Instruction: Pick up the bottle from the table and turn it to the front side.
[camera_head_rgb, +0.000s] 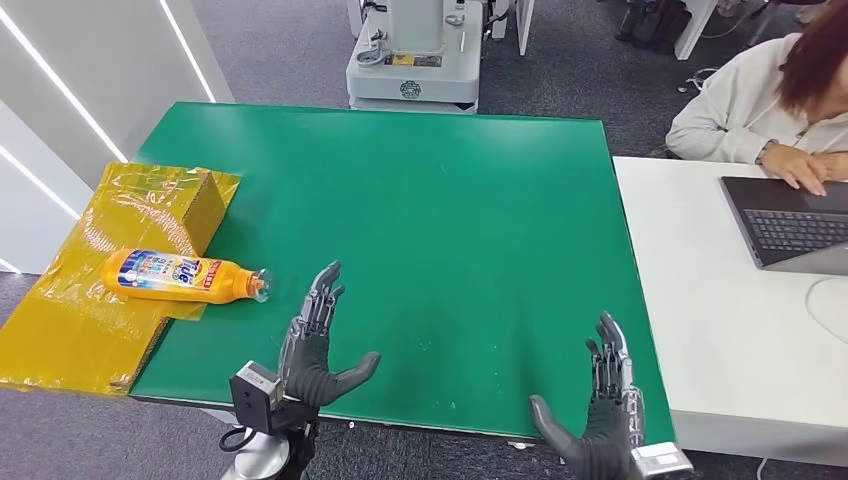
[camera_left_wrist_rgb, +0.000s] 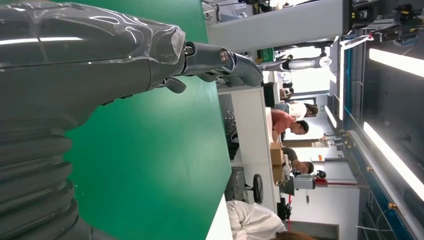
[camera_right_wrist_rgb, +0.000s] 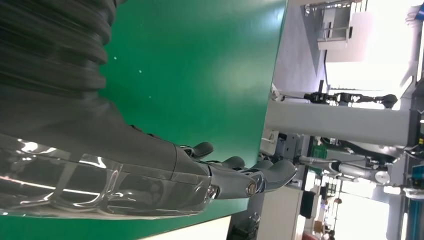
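Nearest the robot, both hands hover over the near edge of the green table (camera_head_rgb: 450, 230), palms turned inward and holding nothing. The right hand (camera_head_rgb: 598, 415) is by the near right corner, fingers stretched forward and apart, thumb out to the side. The left hand (camera_head_rgb: 315, 345) is toward the near left part of the table, its fingers (camera_head_rgb: 322, 300) likewise straight and spread, thumb splayed toward the middle. Just beyond and to the left of those fingertips lies the bottle (camera_head_rgb: 185, 276), on its side at the table's left edge: an orange-yellow body with a blue and red label and a clear cap that points toward the left hand. The cap is near the fingertips but apart from them, with bare green between. The bottle rests on a crinkled sheet of yellow plastic wrap (camera_head_rgb: 95, 320) which covers a cardboard box (camera_head_rgb: 190, 205) hanging over the left edge. Beside the right edge stands a white desk (camera_head_rgb: 700, 330) with a laptop (camera_head_rgb: 790, 220), where a person (camera_head_rgb: 770, 100) in a pale top sits. Past the far edge stands a grey machine base (camera_head_rgb: 415, 60) on the carpet.
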